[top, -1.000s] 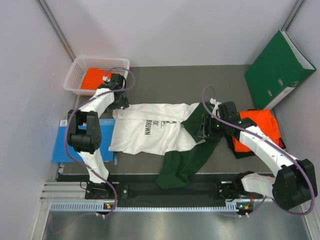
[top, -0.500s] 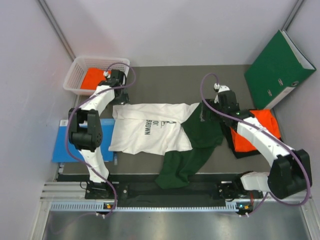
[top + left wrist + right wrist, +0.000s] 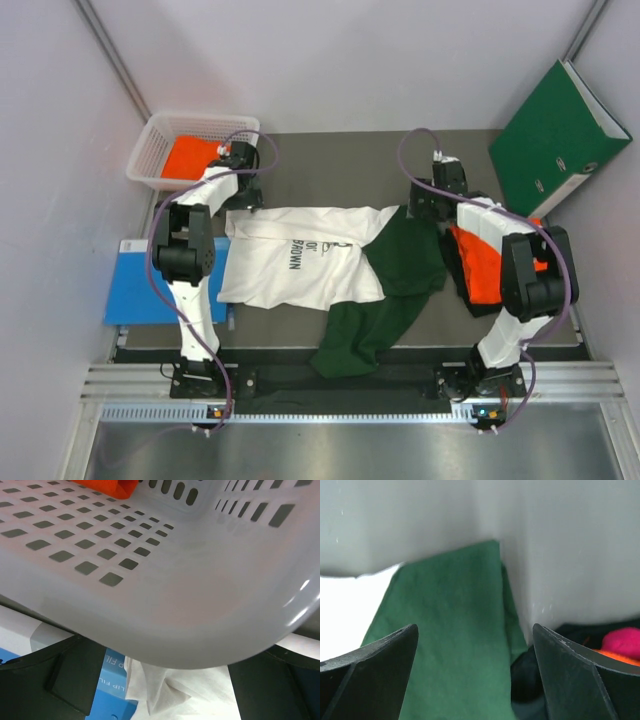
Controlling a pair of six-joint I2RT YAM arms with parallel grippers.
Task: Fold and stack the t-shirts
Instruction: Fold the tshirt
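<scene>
Since a clean fold needs both far corners lifted together, I judge I should pinch them level. My right fingers (image 3: 375, 675) are spread wide and empty above the dark green sleeve (image 3: 450, 630). My left fingers (image 3: 70, 675) are also spread and empty, just in front of the white basket (image 3: 200, 605). The white t-shirt (image 3: 300, 260) lies spread on the counter (image 3: 340, 165).
</scene>
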